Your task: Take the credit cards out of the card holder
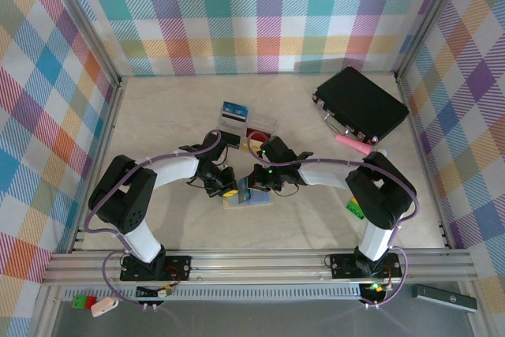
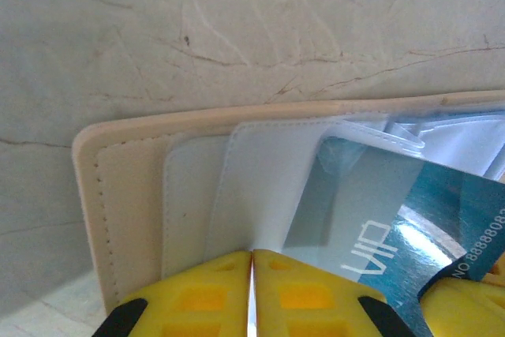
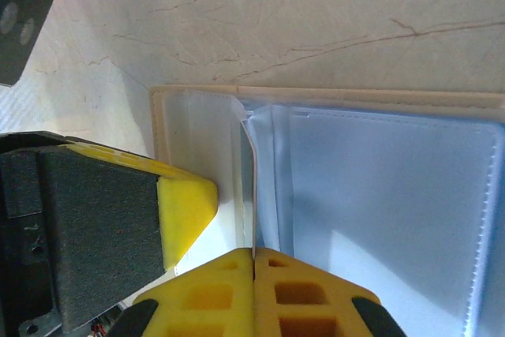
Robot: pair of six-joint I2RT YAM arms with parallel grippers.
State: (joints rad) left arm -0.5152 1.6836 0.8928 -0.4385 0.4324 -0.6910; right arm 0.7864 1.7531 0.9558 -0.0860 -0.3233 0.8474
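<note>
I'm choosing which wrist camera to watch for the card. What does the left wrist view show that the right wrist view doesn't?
Left wrist view: a teal card lettered VIP, partly out of a pocket, above the nearly closed left gripper. Right wrist view: that gripper's black-padded finger side-on, beside the shut right gripper. Shared: the card holder open on the marbled table.

**Even light overhead, soft focus up close**

We see the table (image 1: 316, 226) lit brightly and evenly from above, with only faint, soft shadows under the arms (image 1: 170, 171). In the left wrist view a white glare streaks the teal card (image 2: 410, 234), and the yellow fingers (image 2: 197, 297) blur at the bottom edge. In the right wrist view the card holder (image 3: 394, 195) looks pale, washed out and slightly soft.
</note>
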